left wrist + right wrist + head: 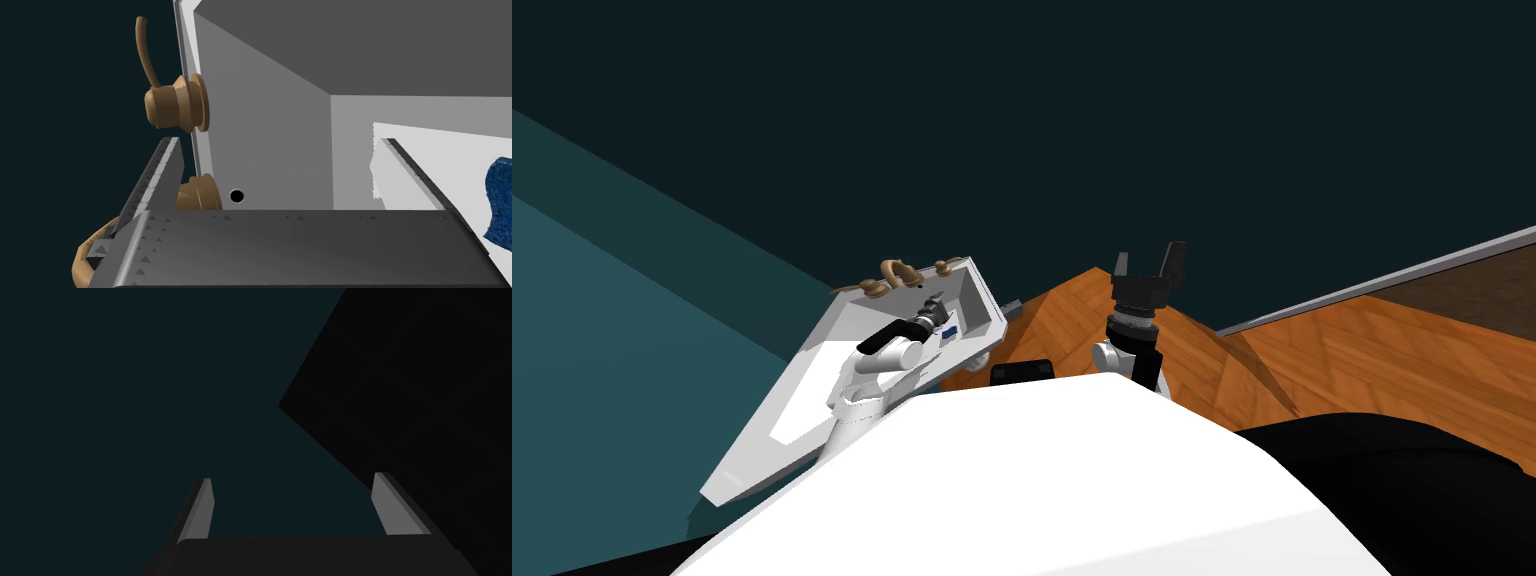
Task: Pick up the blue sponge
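Sponge: blue, lying in the white sink, just outside one finger of the left gripper, not between its jaws.
Left gripper: down inside the basin, jaws spread, empty.
Tap fittings: brown, on the sink's rim.
Right gripper: raised, well apart from the sink, jaws apart, empty.

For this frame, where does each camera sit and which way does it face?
Head view: on the head, looking steeply down and forward at a white basin with brass taps; the left arm reaches into it, the right gripper stands raised, open.
Left wrist view: on the left hand, looking along the open left gripper into the basin's grey corner; the blue sponge lies beyond one finger.
Right wrist view: on the raised right hand; its two fingers stand apart.
Shared: head and left wrist views both show basin and taps.
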Motion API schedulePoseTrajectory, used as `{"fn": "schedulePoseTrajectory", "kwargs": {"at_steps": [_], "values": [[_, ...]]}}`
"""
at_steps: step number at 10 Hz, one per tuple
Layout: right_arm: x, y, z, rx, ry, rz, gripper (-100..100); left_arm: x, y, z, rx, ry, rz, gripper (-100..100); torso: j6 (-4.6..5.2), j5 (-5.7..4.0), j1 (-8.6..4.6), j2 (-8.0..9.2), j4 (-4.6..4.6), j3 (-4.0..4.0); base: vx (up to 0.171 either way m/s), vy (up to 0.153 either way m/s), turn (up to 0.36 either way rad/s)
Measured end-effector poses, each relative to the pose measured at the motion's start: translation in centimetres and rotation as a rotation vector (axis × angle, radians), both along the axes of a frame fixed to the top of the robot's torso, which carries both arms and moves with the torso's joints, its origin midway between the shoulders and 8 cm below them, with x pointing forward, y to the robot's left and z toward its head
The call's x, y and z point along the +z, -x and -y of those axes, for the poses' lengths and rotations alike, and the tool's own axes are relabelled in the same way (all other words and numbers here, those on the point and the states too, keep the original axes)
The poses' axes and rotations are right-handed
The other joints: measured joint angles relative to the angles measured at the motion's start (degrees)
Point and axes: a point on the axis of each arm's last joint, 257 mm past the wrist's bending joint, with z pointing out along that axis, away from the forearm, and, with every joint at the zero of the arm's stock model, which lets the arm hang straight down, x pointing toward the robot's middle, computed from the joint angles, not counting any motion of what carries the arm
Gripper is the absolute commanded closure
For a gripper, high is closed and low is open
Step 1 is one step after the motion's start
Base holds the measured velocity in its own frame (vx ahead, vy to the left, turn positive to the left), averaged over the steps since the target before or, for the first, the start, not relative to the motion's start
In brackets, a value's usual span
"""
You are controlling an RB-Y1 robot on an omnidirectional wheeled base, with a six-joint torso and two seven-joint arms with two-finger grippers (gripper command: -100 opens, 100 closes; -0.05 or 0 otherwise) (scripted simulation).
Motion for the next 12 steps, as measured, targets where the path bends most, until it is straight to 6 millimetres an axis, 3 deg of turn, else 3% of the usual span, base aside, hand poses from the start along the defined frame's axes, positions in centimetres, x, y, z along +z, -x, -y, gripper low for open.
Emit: {"fn": "schedulePoseTrajectory", "kwargs": {"at_steps": [2, 12], "values": [[0.0, 0.0, 0.0, 0.000, 0.000, 0.000, 0, -0.8, 0.1, -0.1, 0.002, 0.017, -0.046, -100, 0.00, 0.00, 0.01, -0.02, 0.00, -0.01, 0.033, -0.008, 0.015], [0.0, 0.0, 0.0, 0.000, 0.000, 0.000, 0, -8.6, 3.7, -0.9, 0.046, 0.137, -0.384, -100, 0.01, 0.00, 0.02, -0.07, -0.02, -0.05, 0.039, -0.010, 0.011]]}}
